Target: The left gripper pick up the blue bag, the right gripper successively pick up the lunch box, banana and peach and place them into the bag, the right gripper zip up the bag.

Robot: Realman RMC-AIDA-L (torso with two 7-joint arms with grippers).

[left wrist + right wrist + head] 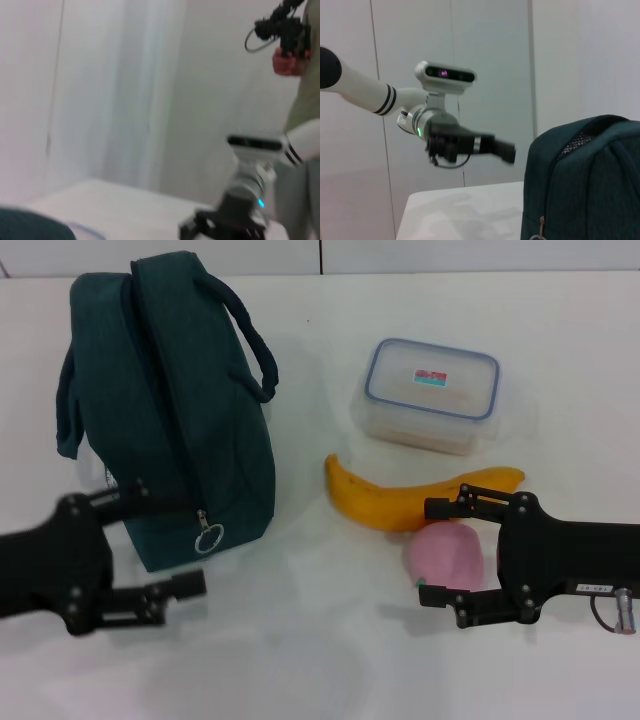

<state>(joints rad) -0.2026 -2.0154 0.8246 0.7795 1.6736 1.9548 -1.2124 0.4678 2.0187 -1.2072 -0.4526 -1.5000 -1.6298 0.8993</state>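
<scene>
The blue bag (pixel 175 410) stands upright at the left of the table, zipper open, its pull ring hanging at the near end. My left gripper (pixel 165 545) is open just in front of the bag's near corner, one finger overlapping its lower edge. The lunch box (pixel 430 390) sits at the back right with its lid on. In front of it lies the banana (pixel 395 502). The peach (pixel 445 552) shows between the open fingers of my right gripper (pixel 428 552); contact cannot be told. The right wrist view shows the bag (pixel 585 180) and the left gripper (pixel 470 145).
White table (pixel 320 660) with bare surface in front of and between the arms. In the left wrist view a person (pixel 300 100) stands beyond the table holding a camera, and the right arm (pixel 250 170) is in view.
</scene>
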